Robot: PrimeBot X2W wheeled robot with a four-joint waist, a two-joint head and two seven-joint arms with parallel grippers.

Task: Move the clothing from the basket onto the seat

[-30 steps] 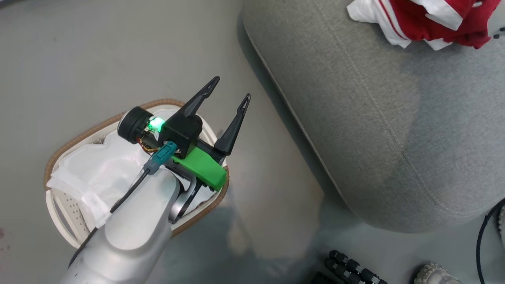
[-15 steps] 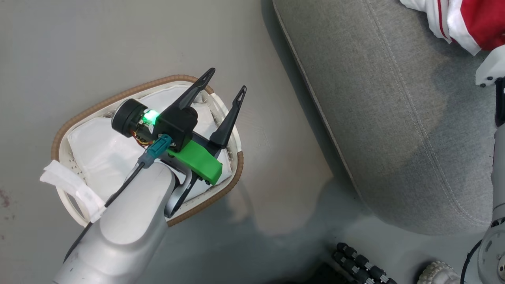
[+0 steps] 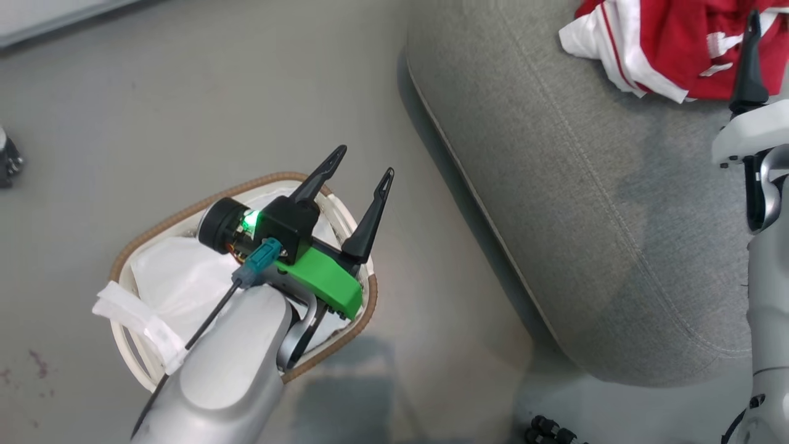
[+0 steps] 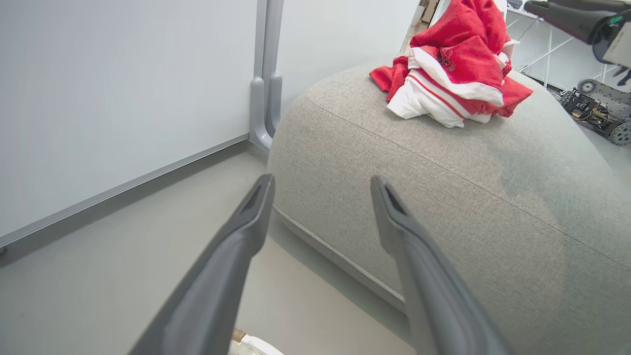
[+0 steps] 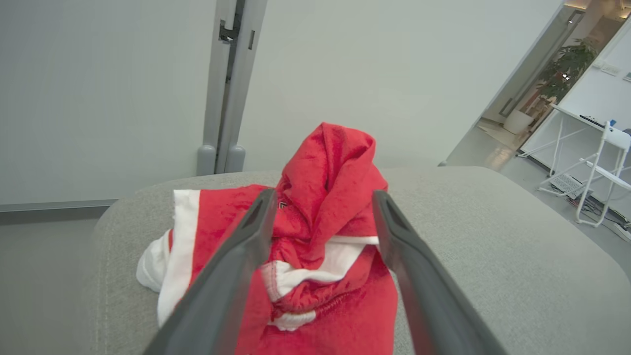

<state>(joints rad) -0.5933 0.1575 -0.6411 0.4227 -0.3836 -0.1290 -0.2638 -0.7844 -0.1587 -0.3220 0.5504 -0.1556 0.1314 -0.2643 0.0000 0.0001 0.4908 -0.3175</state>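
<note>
On the large grey fabric sofa (image 3: 585, 203), the crumpled bright red-and-white sportswear (image 5: 325, 162) is seen lying. The right gripper (image 5: 323, 197) is held spread wide near it, with nothing clamped. Over the white perforated plastic basket (image 3: 130, 354), the left gripper (image 4: 321, 181) is held fully apart and empty.

The left arm (image 3: 228, 364) and its pincer (image 3: 364, 161) cover much of the basket's (image 3: 175, 217) inside; what lies beneath them cannot be told. The head view's top edge cuts off the clothing (image 3: 672, 49), its right edge the seat (image 3: 585, 216). Of the right pincer (image 5: 324, 195), the head view catches one finger (image 3: 749, 55); the other is perhaps out of frame.
</note>
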